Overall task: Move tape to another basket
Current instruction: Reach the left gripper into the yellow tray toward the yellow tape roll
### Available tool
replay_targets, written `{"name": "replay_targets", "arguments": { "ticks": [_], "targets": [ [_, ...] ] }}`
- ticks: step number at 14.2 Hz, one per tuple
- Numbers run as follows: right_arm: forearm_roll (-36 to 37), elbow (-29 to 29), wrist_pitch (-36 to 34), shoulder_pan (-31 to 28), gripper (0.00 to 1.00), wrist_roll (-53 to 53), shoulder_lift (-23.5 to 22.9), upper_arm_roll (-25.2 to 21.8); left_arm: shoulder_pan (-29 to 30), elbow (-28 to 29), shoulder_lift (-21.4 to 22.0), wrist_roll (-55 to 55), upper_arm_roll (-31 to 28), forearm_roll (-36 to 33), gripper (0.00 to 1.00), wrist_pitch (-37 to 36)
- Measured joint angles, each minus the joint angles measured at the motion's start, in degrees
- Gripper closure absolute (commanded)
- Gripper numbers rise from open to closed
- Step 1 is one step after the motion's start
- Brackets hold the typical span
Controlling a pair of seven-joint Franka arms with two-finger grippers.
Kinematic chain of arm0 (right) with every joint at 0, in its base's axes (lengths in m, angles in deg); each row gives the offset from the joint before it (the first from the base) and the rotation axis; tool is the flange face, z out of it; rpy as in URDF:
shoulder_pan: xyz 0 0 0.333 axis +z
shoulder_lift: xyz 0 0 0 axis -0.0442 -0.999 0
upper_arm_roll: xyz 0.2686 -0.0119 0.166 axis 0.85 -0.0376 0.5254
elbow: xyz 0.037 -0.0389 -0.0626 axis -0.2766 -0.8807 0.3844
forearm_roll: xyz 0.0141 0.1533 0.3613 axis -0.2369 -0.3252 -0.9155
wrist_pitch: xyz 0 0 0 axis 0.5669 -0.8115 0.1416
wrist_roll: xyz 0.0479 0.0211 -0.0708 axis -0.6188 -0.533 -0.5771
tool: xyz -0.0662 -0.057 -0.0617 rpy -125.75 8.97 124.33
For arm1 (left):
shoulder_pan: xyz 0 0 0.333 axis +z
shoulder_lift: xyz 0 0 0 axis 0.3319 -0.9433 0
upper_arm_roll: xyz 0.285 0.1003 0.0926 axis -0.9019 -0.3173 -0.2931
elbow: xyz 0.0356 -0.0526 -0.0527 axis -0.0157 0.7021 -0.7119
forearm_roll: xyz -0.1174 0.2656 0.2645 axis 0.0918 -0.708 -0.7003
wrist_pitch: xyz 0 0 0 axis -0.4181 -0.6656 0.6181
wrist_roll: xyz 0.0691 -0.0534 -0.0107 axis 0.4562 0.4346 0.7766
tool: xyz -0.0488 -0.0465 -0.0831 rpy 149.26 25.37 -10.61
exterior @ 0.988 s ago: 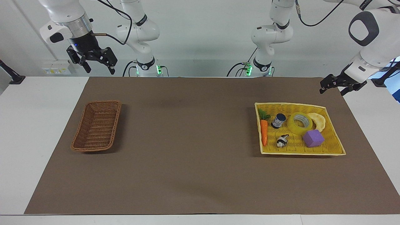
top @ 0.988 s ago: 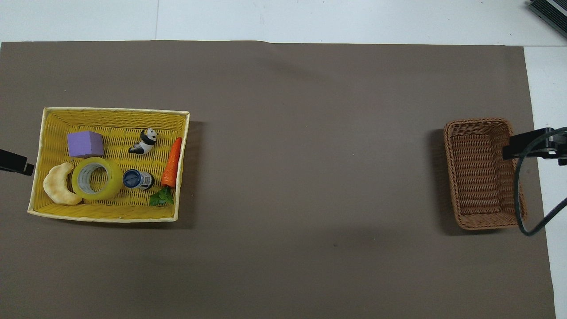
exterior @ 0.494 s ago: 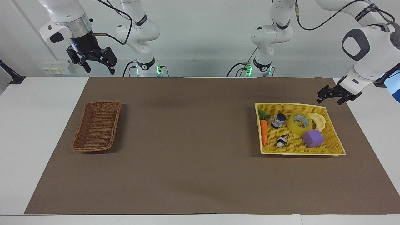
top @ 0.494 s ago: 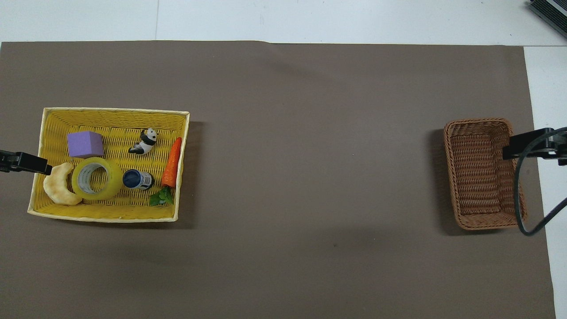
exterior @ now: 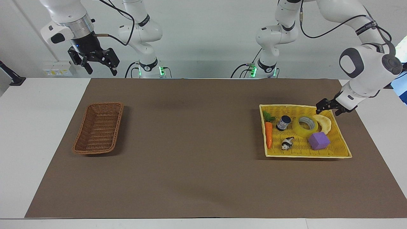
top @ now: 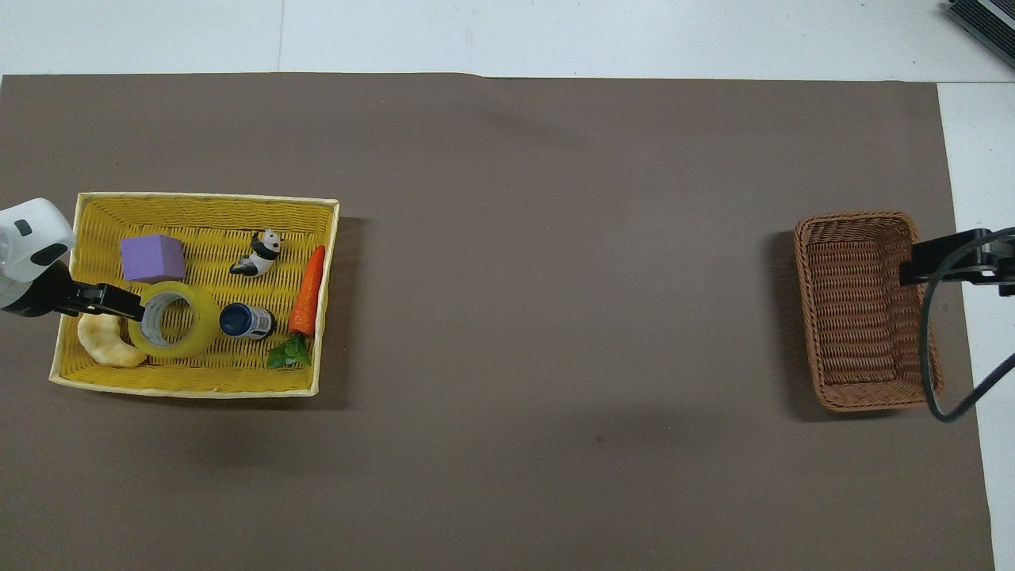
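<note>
I see the tape [exterior: 305, 126] lying flat in the yellow tray [exterior: 337, 153] at centre right of the facing view, beside the purple cube [exterior: 319, 141]. My left gripper [exterior: 327, 107] hangs over the pastry and the tape's edge; it is fully open. My right gripper [exterior: 95, 62] waits open and empty at upper left, above the brown basket [exterior: 99, 128].

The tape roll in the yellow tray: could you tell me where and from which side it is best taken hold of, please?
Probably from above, by its wall. The tape lies flat with its open core facing up, so one finger can go into the core and one outside. The purple cube, the curved pastry and the small bottle crowd it, so I would pinch the wall nearest the robots, which looks freest. The left tool is over the pastry and the tape's edge.
</note>
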Motion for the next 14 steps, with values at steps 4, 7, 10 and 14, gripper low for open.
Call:
{"name": "replay_targets", "arguments": {
  "ticks": [4,7,10,14],
  "targets": [
    [0.0,0.0,0.0,0.0,0.00,0.0,0.0,0.0,0.0,2.5,0.0,0.0,-0.2,0.0,0.03,3.1],
    [0.0,0.0,0.0,0.0,0.00,0.0,0.0,0.0,0.0,4.1,0.0,0.0,-0.2,0.0,0.13,5.6],
    [0.0,0.0,0.0,0.0,0.00,0.0,0.0,0.0,0.1,5.6,-0.1,0.1,-0.2,0.0,0.14,7.6],
    [0.0,0.0,0.0,0.0,0.00,0.0,0.0,0.0,0.1,6.1,-0.8,0.7,-0.2,0.0,0.21,9.3]
  ]
}}
